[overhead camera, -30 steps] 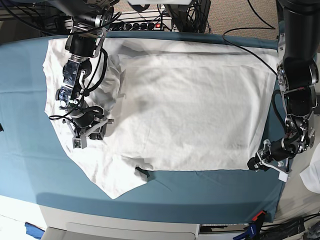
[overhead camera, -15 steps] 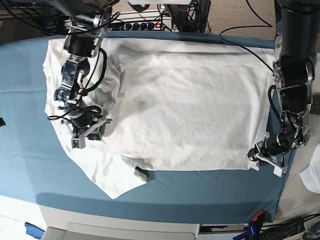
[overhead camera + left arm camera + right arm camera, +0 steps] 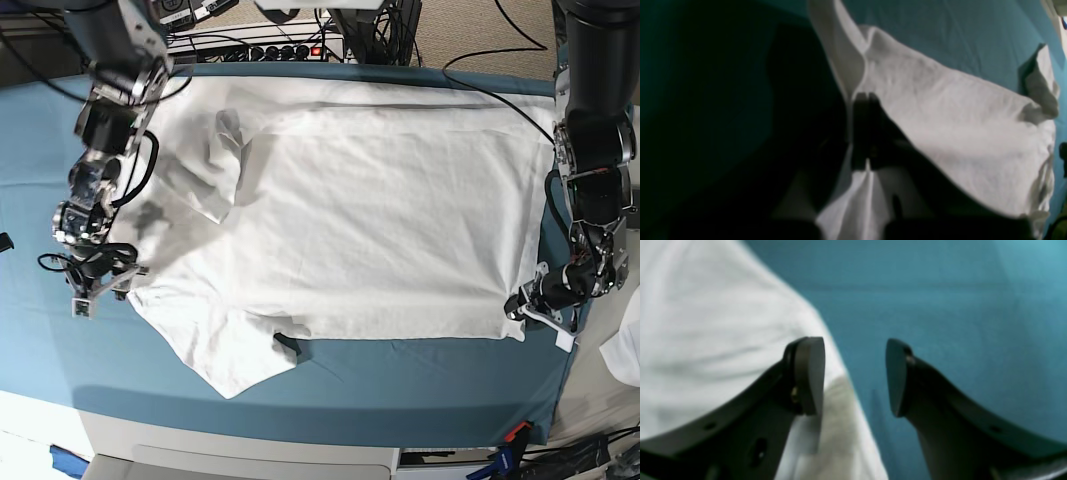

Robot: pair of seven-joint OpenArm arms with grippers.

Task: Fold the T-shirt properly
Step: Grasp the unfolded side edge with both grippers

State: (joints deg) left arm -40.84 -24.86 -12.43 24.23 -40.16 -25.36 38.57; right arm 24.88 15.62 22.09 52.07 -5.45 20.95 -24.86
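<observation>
Grasp stage of the first fold. My left gripper (image 3: 520, 312) is clenched on a pinch of the T-shirt (image 3: 380, 210) at its hem corner; in the left wrist view the white cloth bunches around my closed jaws. My right gripper (image 3: 855, 376) is spread and empty, one finger (image 3: 806, 373) over the shirt's edge, the other over the teal table cloth (image 3: 420, 385). The shirt lies spread flat between my two grippers. Next, I judge, the right jaws must close on that edge, so both ends can lift together.

Black arms (image 3: 590, 120) (looped black cables)
</observation>
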